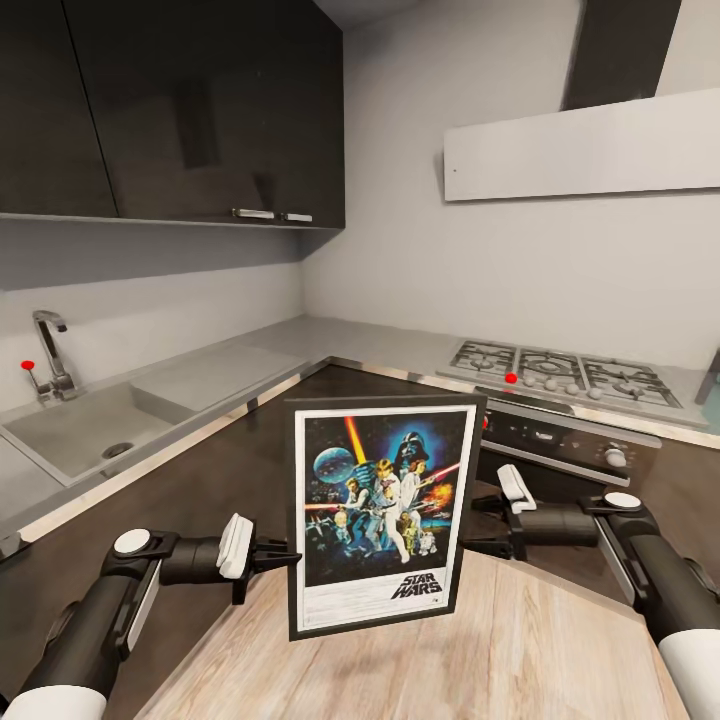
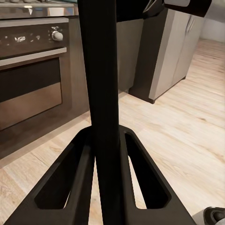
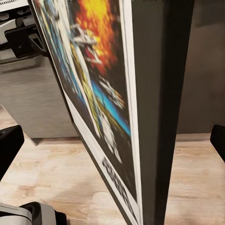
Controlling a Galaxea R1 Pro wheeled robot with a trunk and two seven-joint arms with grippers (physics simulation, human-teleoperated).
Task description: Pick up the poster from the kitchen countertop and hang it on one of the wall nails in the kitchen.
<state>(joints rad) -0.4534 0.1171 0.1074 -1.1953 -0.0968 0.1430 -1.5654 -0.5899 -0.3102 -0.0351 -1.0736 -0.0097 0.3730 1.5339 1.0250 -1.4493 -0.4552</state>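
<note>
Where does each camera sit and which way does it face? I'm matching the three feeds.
Head: looks down from above at the poster and countertop; both arms show.
Left wrist: behind the left gripper, fingers clamping the poster's dark edge; oven beyond.
Right wrist: beside the poster's printed face; open fingertips at the frame's sides.
Shared: all see the poster.

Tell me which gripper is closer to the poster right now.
Left. The left gripper is clamped on the left edge of the poster, its jaws closed around the frame. The right gripper sits beside the poster's right edge, jaws open, apparently not touching.
</note>
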